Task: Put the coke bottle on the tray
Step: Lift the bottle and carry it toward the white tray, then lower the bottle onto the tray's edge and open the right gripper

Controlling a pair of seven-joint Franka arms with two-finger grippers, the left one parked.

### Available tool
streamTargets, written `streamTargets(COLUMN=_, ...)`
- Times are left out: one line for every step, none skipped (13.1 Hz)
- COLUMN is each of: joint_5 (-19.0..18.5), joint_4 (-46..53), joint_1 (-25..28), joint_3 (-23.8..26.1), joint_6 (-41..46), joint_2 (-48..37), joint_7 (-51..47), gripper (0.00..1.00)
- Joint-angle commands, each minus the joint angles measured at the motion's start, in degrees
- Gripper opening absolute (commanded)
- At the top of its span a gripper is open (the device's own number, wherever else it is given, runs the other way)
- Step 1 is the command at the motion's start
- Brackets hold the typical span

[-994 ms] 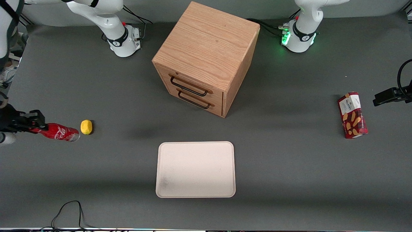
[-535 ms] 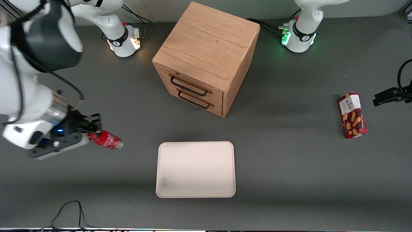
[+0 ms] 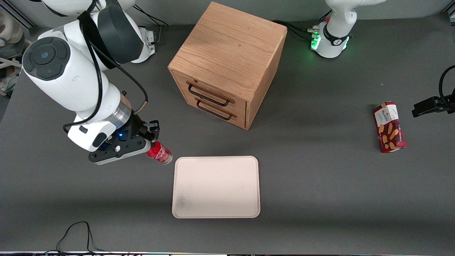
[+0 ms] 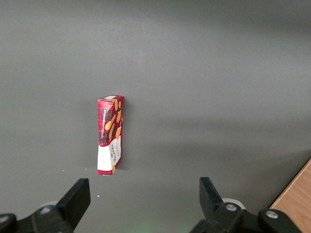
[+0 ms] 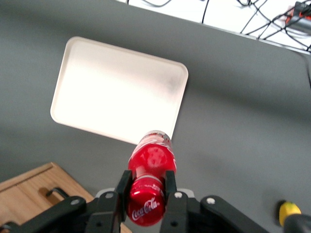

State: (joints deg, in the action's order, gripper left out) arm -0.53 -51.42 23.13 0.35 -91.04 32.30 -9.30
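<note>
Coke bottle (image 3: 160, 153), small, red, white script on the label: you have it clamped between the fingers of the black two-finger gripper (image 3: 151, 137), held off the dark grey table (image 3: 320, 185). In the front view it hangs tilted just beside the tray's corner nearest the working arm, base pointing toward the tray, not yet over it. In the right wrist view the fingers (image 5: 122, 188) pinch the bottle (image 5: 150, 179) near its neck, and a small yellow object (image 5: 288, 209) shows on the table.

Next along: the large flat cream-white rectangular tray (image 3: 216, 186), rounded corners, low rim, faint grey smudge, nothing on it. Farther from the front camera stands the oak-coloured wooden two-drawer cabinet (image 3: 227, 64), both drawers shut, dark handles.

Toward the parked arm's end lies the red biscuit box (image 3: 389, 127), flat on the table, well apart from the tray.
</note>
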Motion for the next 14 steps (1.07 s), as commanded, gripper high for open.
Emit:
streamTargets(joint_5=-0.6, joint_4=2.7, joint_1=0.0, joint_3=-0.4, joint_6=-5.1, joint_2=4.3, joint_7=-1.2, gripper=0.00)
streamTargets(joint_5=-0.6, joint_4=2.6, joint_1=0.0, joint_3=-0.4, joint_6=-7.4, joint_2=5.7, joint_7=-1.1, gripper=0.00)
streamTargets(joint_5=-0.6, joint_4=2.6, joint_1=-0.1, joint_3=-0.4, joint_6=-9.2, joint_2=7.6, joint_7=-1.1, gripper=0.00)
streamTargets(joint_5=-0.5, joint_4=2.6, joint_1=-0.2, joint_3=-0.4, joint_6=-11.3, joint_2=9.3, joint_7=-1.1, gripper=0.00)
streamTargets(joint_5=-0.5, joint_4=2.6, joint_1=-0.3, joint_3=-0.4, joint_6=-13.4, joint_2=10.9, joint_7=-0.9, gripper=0.00)
streamTargets(joint_5=-0.5, joint_4=2.3, joint_1=-0.5, joint_3=-0.5, joint_6=-15.0, joint_2=12.8, joint_7=-0.5, gripper=0.00)
streamTargets(joint_5=-0.5, joint_4=2.3, joint_1=-0.5, joint_3=-0.5, joint_6=-16.5, joint_2=14.6, joint_7=-0.3, gripper=0.00)
streamTargets(joint_5=-0.5, joint_4=2.3, joint_1=-0.5, joint_3=-0.5, joint_6=-18.1, joint_2=16.5, joint_7=-0.3, gripper=0.00)
streamTargets(joint_5=-0.5, joint_4=2.3, joint_1=-0.5, joint_3=-0.6, joint_6=-20.0, joint_2=18.0, joint_7=-0.3, gripper=0.00)
streamTargets(joint_5=-0.5, joint_4=2.3, joint_1=-0.5, joint_3=-0.6, joint_6=-21.8, joint_2=19.7, joint_7=0.7, gripper=0.00)
streamTargets(joint_5=-0.6, joint_4=2.3, joint_1=-0.5, joint_3=-0.7, joint_6=-22.9, joint_2=20.9, joint_7=1.4, gripper=0.00)
streamTargets(joint_5=-0.6, joint_4=2.2, joint_1=-0.5, joint_3=-0.8, joint_6=-23.4, joint_2=21.7, joint_7=2.2, gripper=0.00)
streamTargets(joint_5=-0.6, joint_4=2.2, joint_1=-0.5, joint_3=-0.8, joint_6=-23.5, joint_2=22.3, joint_7=2.6, gripper=0.00)
streamTargets(joint_5=-0.7, joint_4=2.2, joint_1=-0.6, joint_3=-0.9, joint_6=-23.7, joint_2=22.9, joint_7=2.9, gripper=0.00)
